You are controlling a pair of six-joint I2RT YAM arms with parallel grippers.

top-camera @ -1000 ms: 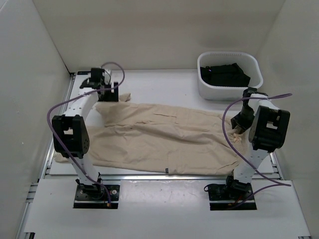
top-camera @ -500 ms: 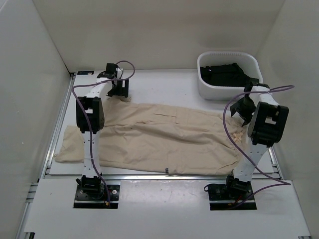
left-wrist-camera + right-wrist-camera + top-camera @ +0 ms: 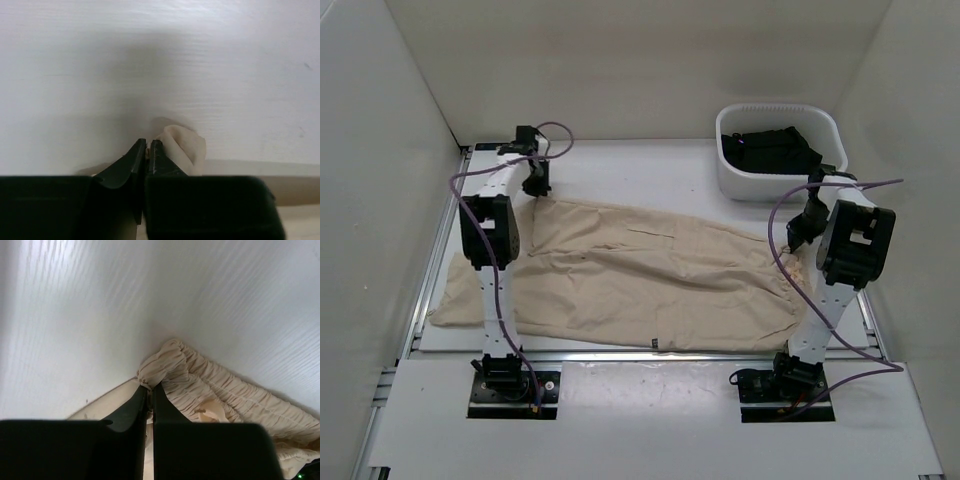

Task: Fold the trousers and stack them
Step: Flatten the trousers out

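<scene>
The beige trousers (image 3: 640, 275) lie spread across the white table, legs running to the left and the gathered waistband at the right. My left gripper (image 3: 536, 186) is at the far left corner of the cloth, shut on a small fold of the trousers' hem (image 3: 182, 142). My right gripper (image 3: 802, 228) is at the right end, shut on the ruched waistband (image 3: 170, 365). Both pinches sit low, close to the table surface.
A white bin (image 3: 780, 152) holding dark clothes stands at the back right, just behind the right arm. Enclosure walls rise on the left, right and rear. The table's metal front rail (image 3: 650, 352) runs below the trousers.
Both grippers have closed on the cloth. The left arm swung back toward the rear left corner and pulled the hem corner with it; the right gripper dropped onto the waistband.
</scene>
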